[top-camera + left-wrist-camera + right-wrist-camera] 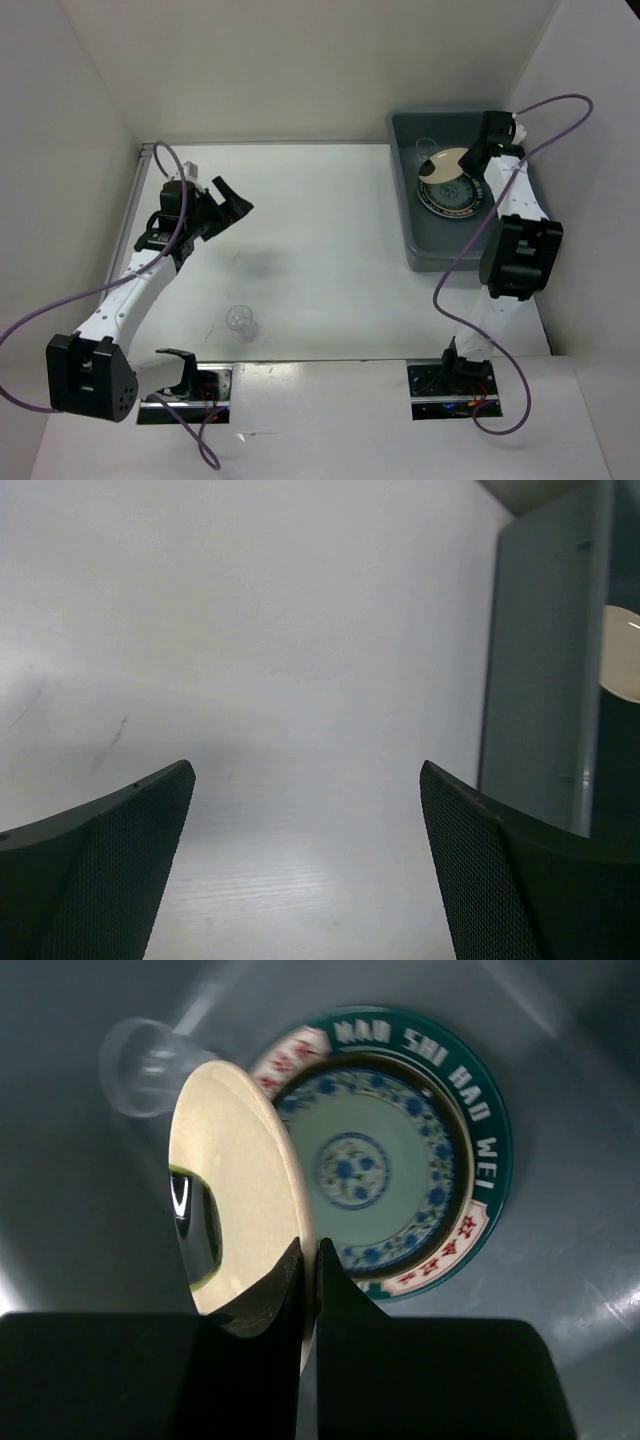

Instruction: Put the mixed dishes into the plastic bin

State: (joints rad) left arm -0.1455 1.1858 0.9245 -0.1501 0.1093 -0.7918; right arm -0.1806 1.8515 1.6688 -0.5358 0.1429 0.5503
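Right pincer (308, 1250) is clamped narrow on the rim of a cream plate (240, 1200). The plate is held on edge, close to upright, inside the plastic bin (402, 200) at the far right corner of the surface (330, 230). The rim grip makes sense: a flat plate offers the fingers nothing else to pinch, and carrying it tilted lets it go in past the bin wall.

Under it a teal-rimmed plate (487, 1140) lies flat on the bin floor with the small teal patterned plate (360, 1170) nested inside. A clear cup (150, 1065) sits just beside the cream plate's far rim (touching or not, can't tell). The plate is not yet let go, so the step in hand looks like lowering it onto that stack and releasing.

Right arm (515, 250) runs from the near edge up along the right edge, elbow raised. The wrist folds in over the bin's far end, fingers pointing back toward the bin's middle.

Left pincer (232, 198) is wide, nothing between the fingers. It hovers over the surface toward the far left corner, aimed right (bin wall shows in its wrist view). Left arm (140, 285) slants up from the near edge along the left edge.

Second clear cup (241, 321) stands on the surface by the near edge, left of middle. It is the only dish seen outside the bin, probably the left arm's job.
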